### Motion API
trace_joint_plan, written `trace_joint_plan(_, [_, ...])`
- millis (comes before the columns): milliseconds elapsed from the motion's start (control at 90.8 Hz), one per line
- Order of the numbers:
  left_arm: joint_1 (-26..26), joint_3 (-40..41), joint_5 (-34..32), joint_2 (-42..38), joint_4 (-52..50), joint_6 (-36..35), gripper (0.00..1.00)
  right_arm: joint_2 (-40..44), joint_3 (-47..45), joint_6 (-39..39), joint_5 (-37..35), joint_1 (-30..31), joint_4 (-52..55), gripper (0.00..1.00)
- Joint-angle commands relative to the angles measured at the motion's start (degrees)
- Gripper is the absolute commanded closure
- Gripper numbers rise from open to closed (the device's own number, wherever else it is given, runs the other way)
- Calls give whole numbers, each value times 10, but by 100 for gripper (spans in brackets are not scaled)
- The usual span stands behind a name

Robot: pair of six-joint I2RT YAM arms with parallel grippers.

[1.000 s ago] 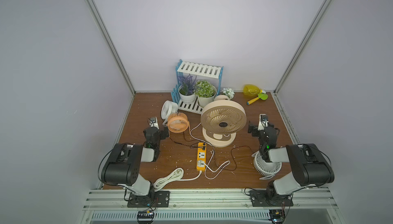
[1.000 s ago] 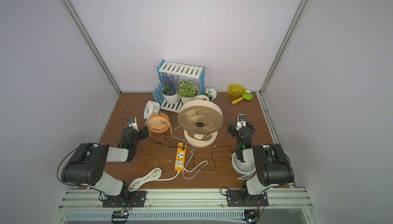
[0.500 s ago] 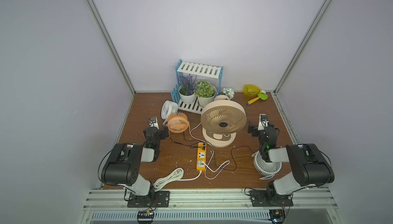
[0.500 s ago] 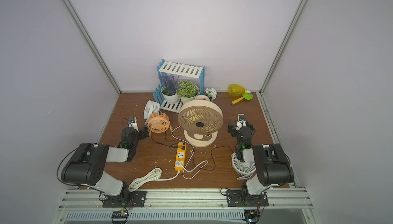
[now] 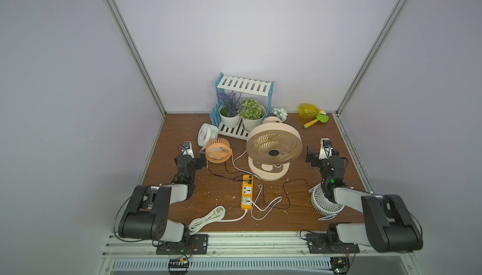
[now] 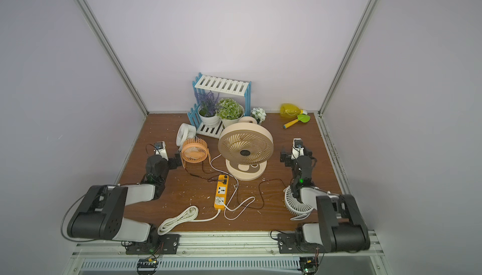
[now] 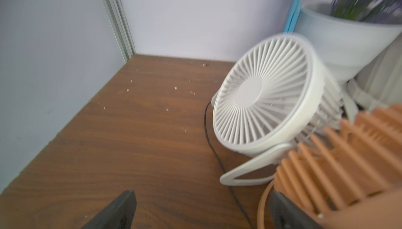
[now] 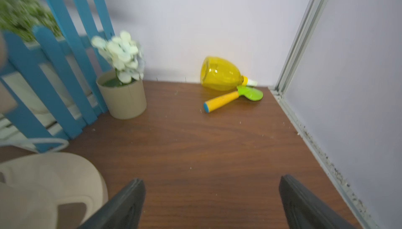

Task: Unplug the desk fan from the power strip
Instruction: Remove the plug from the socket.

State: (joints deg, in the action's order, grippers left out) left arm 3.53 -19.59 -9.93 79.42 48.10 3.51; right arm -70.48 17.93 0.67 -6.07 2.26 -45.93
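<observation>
Power strip (image 5: 246,192) orange-yellow, two white sockets, plugs (image 5: 249,181) apparently at far end; left pincer (image 7: 201,197), right pincer (image 8: 211,181) spread.

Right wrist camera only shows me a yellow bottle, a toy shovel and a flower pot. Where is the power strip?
Observer: The power strip lies mid-table, toward the front edge, in front of the big beige fan.
Operator: Is stuff plugged in?
Observer: Yes, black plugs sit in its far end, nearest that fan.
Operator: Where's my other gripper?
Observer: The left gripper is open beside the small orange fan, apart from the strip.
</observation>
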Motion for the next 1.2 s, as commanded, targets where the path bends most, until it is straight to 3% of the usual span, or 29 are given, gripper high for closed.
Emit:
trace_joint_plan(0, [13, 19, -32, -59, -17, -9, 1, 106, -16, -4, 13, 2, 92, 1])
trace_joint_plan(154, [18, 2, -36, -140, -106, 8, 1, 284, -5, -40, 5, 3, 278, 1])
trace_joint_plan(253, [18, -20, -33, -187, -191, 45, 1, 383, 39, -153, -35, 3, 456, 1])
trace_joint_plan(319, [18, -56, -35, -211, -298, 91, 1, 432, 76, -229, -52, 1, 570, 1])
trace_joint_plan(385, [18, -102, -32, -220, -413, 152, 1, 465, 105, -254, -10, 0, 641, 1])
trace_joint_plan(517, [23, -175, 30, -215, -572, 219, 1, 476, 156, -285, 85, 1, 740, 1])
trace_joint_plan(738, [102, -221, 54, -210, -680, 251, 1, 373, 272, -275, 203, 19, 929, 1])
trace_joint_plan(958, [176, -259, 73, -218, -780, 288, 1, 336, 341, -283, 150, 166, 990, 1])
trace_joint_plan(1189, [199, -262, 103, -256, -880, 339, 1, 248, 396, -290, 35, 420, 977, 1])
